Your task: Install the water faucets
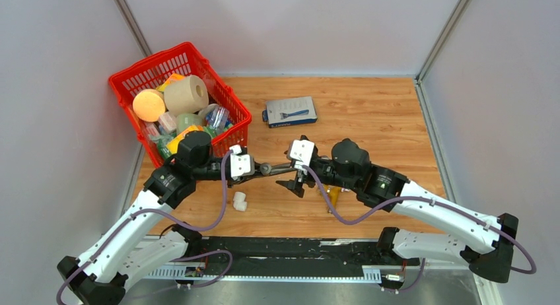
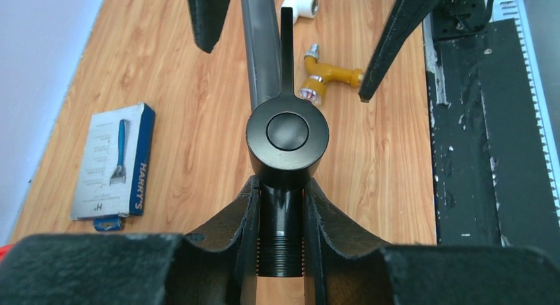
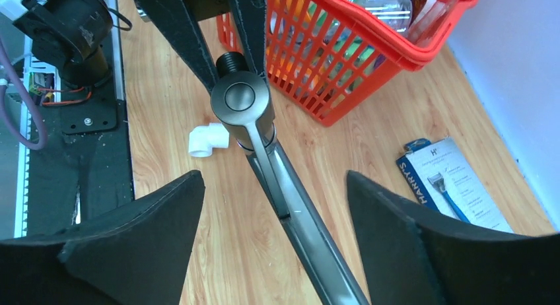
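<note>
Okay, your left gripper (image 2: 282,199) clamps the threaded base of the dark grey metal faucet (image 2: 287,130), aloft over the wooden table (image 2: 185,120) toward its near edge; your right gripper (image 3: 274,179) gapes wide around its spout, not touching.

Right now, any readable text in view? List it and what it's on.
"HARRY'S": side edge of the razor box.
"H'": front face of the same box.
Small print on that box: too small to read.
Labels on things in the red basket: too blurred to read.
Faucet: no markings seen.
</note>
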`<move>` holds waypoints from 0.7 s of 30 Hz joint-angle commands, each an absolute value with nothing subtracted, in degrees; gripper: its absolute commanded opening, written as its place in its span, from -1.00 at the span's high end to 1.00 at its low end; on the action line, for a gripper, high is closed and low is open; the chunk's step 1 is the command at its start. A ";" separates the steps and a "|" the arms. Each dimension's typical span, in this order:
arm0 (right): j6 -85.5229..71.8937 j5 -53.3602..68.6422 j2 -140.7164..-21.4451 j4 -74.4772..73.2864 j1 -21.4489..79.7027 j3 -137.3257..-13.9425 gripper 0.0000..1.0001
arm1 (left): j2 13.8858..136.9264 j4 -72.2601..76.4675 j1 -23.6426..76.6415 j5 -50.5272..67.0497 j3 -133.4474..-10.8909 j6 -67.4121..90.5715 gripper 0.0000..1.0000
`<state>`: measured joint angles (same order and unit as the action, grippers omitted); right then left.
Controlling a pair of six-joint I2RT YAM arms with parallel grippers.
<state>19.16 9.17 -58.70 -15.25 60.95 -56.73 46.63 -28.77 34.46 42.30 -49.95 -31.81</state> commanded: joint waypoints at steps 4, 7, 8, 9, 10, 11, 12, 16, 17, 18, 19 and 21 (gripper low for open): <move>14.77 8.26 -53.71 -9.85 59.94 -51.87 -0.85 | 44.12 -17.06 34.54 49.56 -50.10 -27.08 0.99; 14.33 7.21 -50.90 -8.00 58.45 -48.62 -0.96 | 43.07 -14.95 34.45 51.94 -49.31 -25.67 1.00; 14.41 7.29 -49.84 -7.91 57.49 -47.82 -0.99 | 43.07 -14.77 34.45 52.12 -49.31 -25.23 1.00; 14.50 7.99 -48.96 -7.56 56.61 -47.12 -0.99 | 42.98 -14.42 34.54 52.55 -49.31 -24.70 1.00; 14.68 9.83 -48.35 -7.38 55.73 -46.67 -0.99 | 42.89 -14.33 34.45 52.73 -49.39 -24.44 1.00; 14.76 11.67 -47.90 -7.12 54.94 -46.32 -0.99 | 43.06 -14.07 34.45 53.43 -49.39 -23.65 1.00; 14.77 13.86 -47.73 -6.42 54.50 -46.14 -0.99 | 43.15 -13.37 34.45 53.70 -49.66 -22.95 1.00; 14.24 20.99 -48.95 -3.17 54.32 -46.23 -0.96 | 43.59 -9.86 34.54 55.89 -49.40 -19.34 1.00; 13.80 22.22 -49.56 -2.21 54.32 -46.32 -0.95 | 43.59 -9.06 34.54 56.07 -49.31 -17.60 1.00; 13.54 23.54 -50.27 -1.33 54.23 -46.41 -0.94 | 43.77 -7.23 34.54 56.25 -48.87 -16.62 1.00; 13.36 24.77 -51.06 -0.54 54.32 -46.49 -0.93 | 43.60 -6.34 34.54 56.34 -48.69 -14.87 1.00; 12.83 26.54 -52.64 1.65 54.32 -46.84 -0.90 | 43.59 -2.39 34.54 56.34 -47.73 -12.41 1.00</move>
<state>15.07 18.96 -49.98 -4.58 54.35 -46.06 44.36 -16.01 34.46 52.07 -47.94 -18.94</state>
